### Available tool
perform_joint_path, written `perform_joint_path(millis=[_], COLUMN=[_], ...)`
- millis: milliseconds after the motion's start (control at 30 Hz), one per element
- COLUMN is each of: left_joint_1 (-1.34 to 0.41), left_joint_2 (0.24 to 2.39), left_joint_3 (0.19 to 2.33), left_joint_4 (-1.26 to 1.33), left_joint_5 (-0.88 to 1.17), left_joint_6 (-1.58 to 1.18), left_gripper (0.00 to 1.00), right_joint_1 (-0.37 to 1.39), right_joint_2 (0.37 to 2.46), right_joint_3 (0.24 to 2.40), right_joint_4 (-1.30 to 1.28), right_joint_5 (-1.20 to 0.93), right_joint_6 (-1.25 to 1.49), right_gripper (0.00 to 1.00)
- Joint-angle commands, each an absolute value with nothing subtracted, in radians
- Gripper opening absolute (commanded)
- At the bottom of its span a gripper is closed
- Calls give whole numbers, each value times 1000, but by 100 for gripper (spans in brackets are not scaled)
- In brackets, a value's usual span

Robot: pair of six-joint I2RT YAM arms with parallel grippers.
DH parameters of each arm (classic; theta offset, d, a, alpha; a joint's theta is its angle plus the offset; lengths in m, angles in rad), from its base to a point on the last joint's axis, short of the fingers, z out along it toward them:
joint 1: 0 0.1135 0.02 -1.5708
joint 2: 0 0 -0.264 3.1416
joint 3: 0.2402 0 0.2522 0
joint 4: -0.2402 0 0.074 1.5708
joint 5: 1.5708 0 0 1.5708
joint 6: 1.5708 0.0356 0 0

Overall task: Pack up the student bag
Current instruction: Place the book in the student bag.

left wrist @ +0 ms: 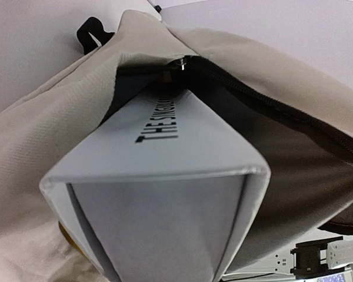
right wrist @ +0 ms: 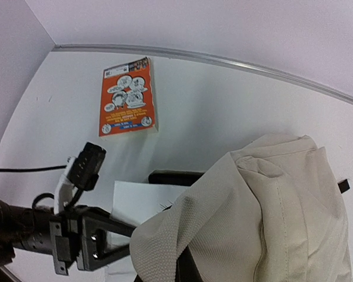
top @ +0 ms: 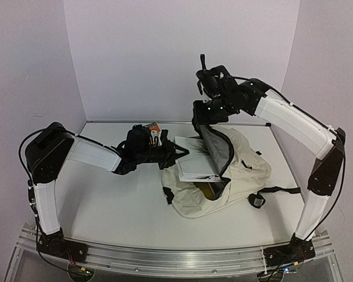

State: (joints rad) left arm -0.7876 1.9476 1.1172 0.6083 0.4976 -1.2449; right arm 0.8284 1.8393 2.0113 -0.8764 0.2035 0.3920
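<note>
The left gripper (top: 168, 154) is closed narrowly on the near end of a white book (top: 195, 160). The book's far end, straight ahead of the fingers, sits in the mouth of the student bag (top: 244, 170). Just beyond the hand, the book's upper edge lies right under the zipper (left wrist: 270, 103). A push from here could catch a corner on that zipper edge. It could also shove the soft bag away across the table (top: 106, 205) instead of sliding the book in. With only the book's end gripped, it may also twist in the fingers.

Above and beyond the left hand, the right gripper (top: 205, 117) is pinched tight on the bag's opening flap, holding it up. If that fabric slipped out, the mouth would likely drop onto the book.

The left arm reaches low and nearly level toward the bag. The right arm arches high, with its wrist bent down. On the far side of the left wrist an orange book (right wrist: 127, 97) lies flat.
</note>
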Motion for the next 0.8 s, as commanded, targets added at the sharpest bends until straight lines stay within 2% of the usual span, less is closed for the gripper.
perform_joint_path(millis=[0, 167, 500, 567, 667, 767], left_joint_1=[-820, -837, -837, -838, -838, -837], left_joint_2=[1933, 1949, 1759, 1740, 1713, 1697], left_joint_3=[1138, 1135, 1054, 1052, 1046, 1040], left_joint_4=[589, 544, 231, 189, 115, 73], left_joint_5=[466, 478, 386, 373, 356, 355], left_joint_6=[-1206, -1208, -1057, -1043, -1027, -1019], left_gripper=[17, 23, 64, 66, 76, 78], right_joint_1=[891, 897, 897, 896, 896, 896], right_joint_2=[1854, 1901, 1876, 1869, 1857, 1852], right_joint_3=[2131, 2157, 2092, 2079, 2063, 2056], right_joint_4=[-483, -434, -423, -422, -420, -418], right_joint_5=[254, 318, 418, 422, 434, 444], right_joint_6=[437, 435, 398, 394, 386, 381], right_gripper=[0, 0, 0, 0, 0, 0])
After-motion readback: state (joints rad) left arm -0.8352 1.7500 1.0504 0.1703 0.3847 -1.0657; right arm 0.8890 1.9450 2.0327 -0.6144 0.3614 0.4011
